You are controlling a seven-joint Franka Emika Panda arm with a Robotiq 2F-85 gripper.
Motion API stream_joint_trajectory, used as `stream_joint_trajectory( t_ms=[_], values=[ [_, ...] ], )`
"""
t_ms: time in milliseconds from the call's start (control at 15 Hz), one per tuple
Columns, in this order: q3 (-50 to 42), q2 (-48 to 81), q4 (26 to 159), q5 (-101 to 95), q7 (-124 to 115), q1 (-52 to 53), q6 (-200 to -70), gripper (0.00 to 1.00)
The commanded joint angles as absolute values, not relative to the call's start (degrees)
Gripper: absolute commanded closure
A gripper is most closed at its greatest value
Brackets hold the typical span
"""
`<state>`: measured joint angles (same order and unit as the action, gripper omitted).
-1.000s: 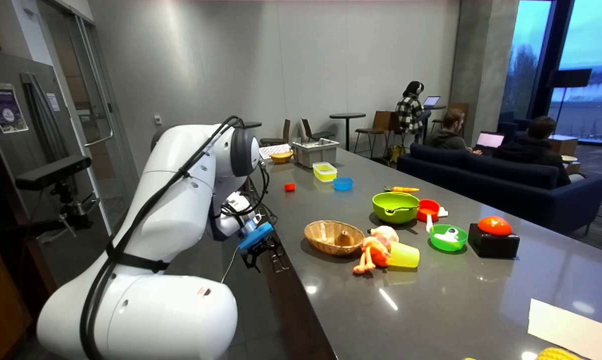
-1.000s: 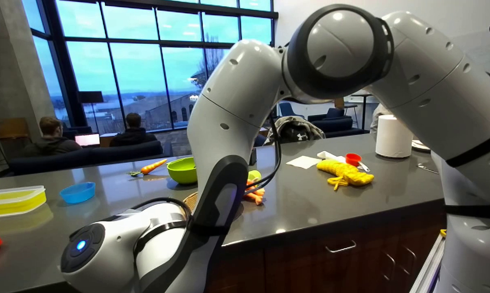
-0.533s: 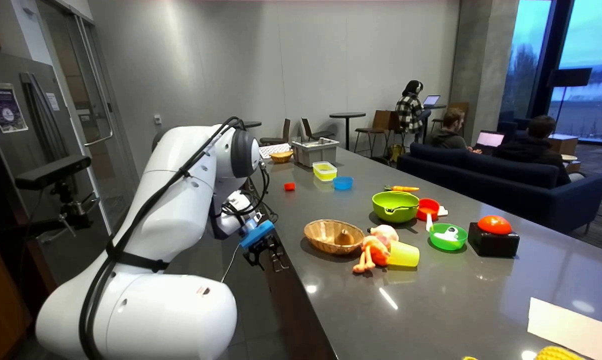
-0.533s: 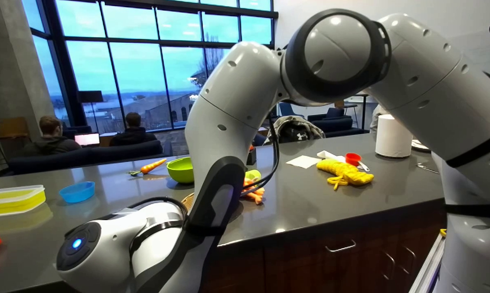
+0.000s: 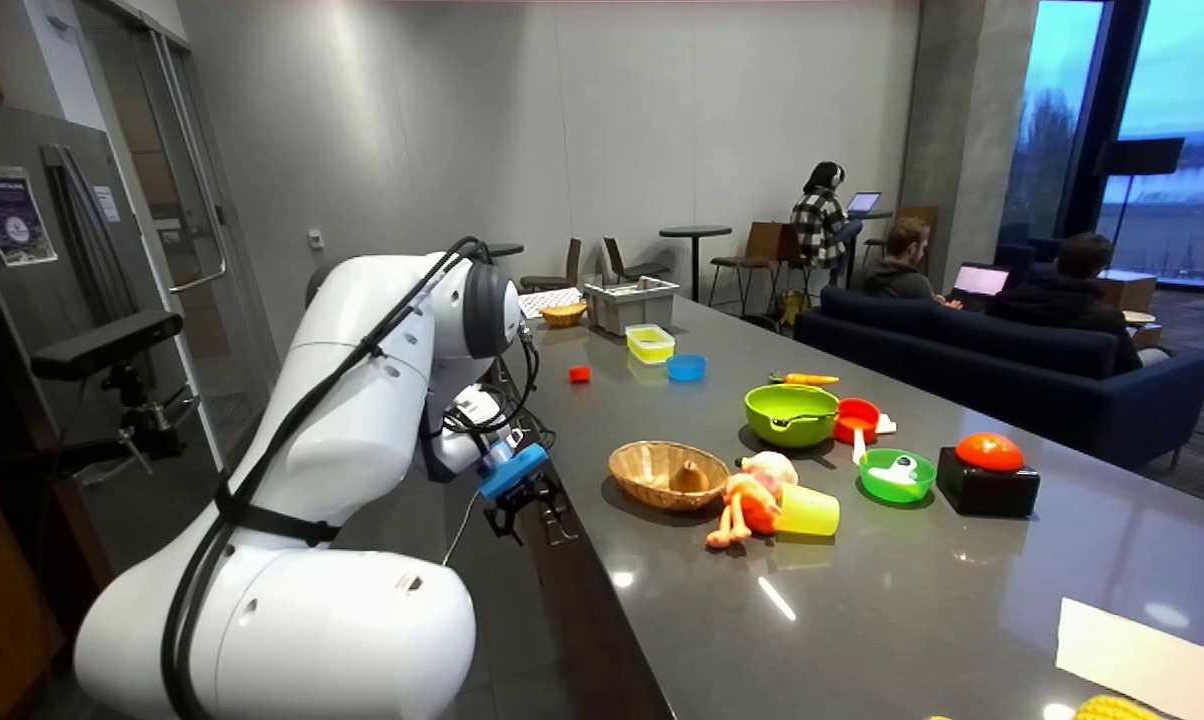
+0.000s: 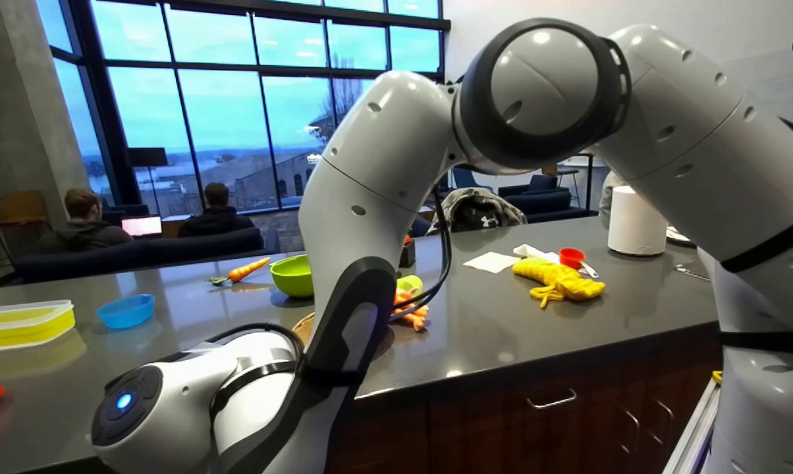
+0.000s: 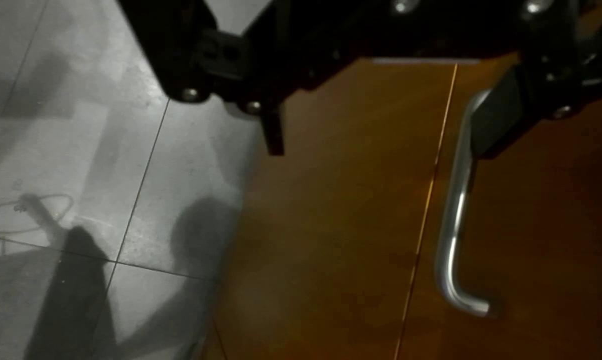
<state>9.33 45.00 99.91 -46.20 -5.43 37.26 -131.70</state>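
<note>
Hand (image 7: 379,151) wide; handle (image 7: 455,220) below long edge of table (image 5: 762,650), near one finger (image 7: 501,117), contact unclear. We'd center on the handle before closing.

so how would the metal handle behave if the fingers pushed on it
The metal handle would probably feel stiff, being a solid-looking bent bar. Its shiny, rounded surface may be slippery, so the fingers could slide along it. It likely won't roll or tip, as its lower end in the wrist view meets the brown panel.
</note>
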Motion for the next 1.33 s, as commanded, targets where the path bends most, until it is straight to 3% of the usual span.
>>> stream_joint_trajectory(
  t_ms=[0,1267],
  values=[
    [8.7,43.4,100.8,-47.5,-5.8,37.4,-131.1,0.0],
    [7.9,42.1,102.2,-48.0,-5.7,36.6,-131.2,0.0]
  ],
)
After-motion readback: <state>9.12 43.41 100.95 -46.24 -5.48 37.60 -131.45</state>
